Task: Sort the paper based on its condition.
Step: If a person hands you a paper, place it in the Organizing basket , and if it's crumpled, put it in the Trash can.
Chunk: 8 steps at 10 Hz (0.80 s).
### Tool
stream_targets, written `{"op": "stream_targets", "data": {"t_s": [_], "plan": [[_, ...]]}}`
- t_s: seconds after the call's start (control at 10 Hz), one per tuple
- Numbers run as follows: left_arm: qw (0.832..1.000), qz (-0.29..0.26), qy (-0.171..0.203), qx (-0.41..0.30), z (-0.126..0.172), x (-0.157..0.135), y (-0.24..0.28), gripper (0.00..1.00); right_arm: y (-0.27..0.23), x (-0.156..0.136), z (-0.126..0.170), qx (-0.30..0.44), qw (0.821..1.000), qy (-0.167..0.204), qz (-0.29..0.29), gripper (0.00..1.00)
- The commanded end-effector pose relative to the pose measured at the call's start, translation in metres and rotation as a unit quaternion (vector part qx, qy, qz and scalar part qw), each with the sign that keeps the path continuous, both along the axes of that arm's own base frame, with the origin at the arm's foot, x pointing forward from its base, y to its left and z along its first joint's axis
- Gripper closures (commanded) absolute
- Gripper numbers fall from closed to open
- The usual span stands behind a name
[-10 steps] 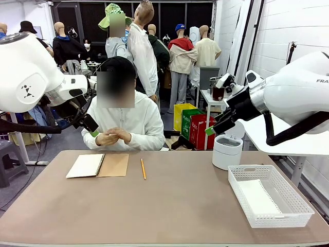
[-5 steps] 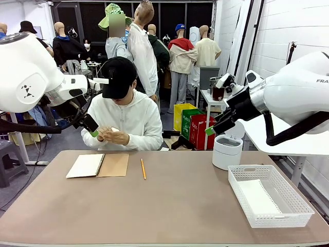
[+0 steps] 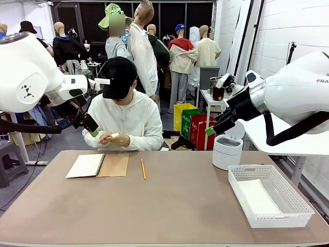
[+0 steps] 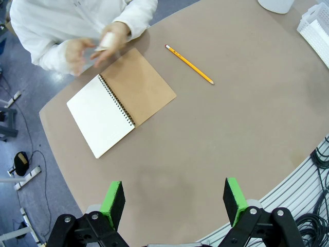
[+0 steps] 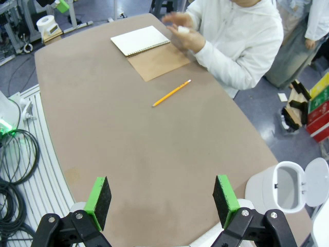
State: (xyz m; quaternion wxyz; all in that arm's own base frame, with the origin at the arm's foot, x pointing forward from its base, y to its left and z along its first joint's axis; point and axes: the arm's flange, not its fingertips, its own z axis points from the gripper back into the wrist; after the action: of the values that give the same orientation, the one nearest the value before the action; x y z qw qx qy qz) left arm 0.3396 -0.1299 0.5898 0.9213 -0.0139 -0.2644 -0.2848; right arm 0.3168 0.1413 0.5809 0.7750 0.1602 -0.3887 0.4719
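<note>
A flat white sheet of paper [image 3: 258, 198] with punched holes along one edge lies in the white basket [image 3: 277, 220] at the table's right. Across the table, the person's hands [image 3: 111, 138] are pressed around a small white wad [image 4: 108, 40] that looks like crumpled paper [image 5: 183, 29]. My left gripper [image 3: 91, 127] hangs high at the left, open and empty, its green pads [image 4: 113, 201] wide apart over the table's near edge. Raised at the right is my right gripper [image 3: 217, 126], also open and empty [image 5: 162, 200].
An open spiral notebook [image 3: 97, 165] with a brown cover lies at the far left, with a yellow pencil [image 3: 143, 169] just right of it. A white lidded bin [image 3: 226, 151], its lid up, stands behind the basket. Cables [image 5: 18, 154] run below the table's edge.
The person's hands have shifted slightly while working the white wad. Neither arm has moved.
</note>
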Motion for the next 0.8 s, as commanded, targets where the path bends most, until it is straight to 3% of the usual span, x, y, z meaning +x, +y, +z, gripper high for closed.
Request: {"op": "stream_targets", "data": {"t_s": [0.0, 0.7], "plan": [[1.0, -0.001, -0.001, 0.0, 0.0004, 0.0002, 0.0014, 0.0, -0.0003, 0.0001, -0.0002, -0.001, 1.0, -0.001, -0.002, 0.0], [1.0, -0.001, -0.001, 0.0, 0.0004, 0.0002, 0.0014, 0.0, -0.0003, 0.0001, -0.0002, -0.001, 1.0, -0.001, -0.002, 0.0]]}}
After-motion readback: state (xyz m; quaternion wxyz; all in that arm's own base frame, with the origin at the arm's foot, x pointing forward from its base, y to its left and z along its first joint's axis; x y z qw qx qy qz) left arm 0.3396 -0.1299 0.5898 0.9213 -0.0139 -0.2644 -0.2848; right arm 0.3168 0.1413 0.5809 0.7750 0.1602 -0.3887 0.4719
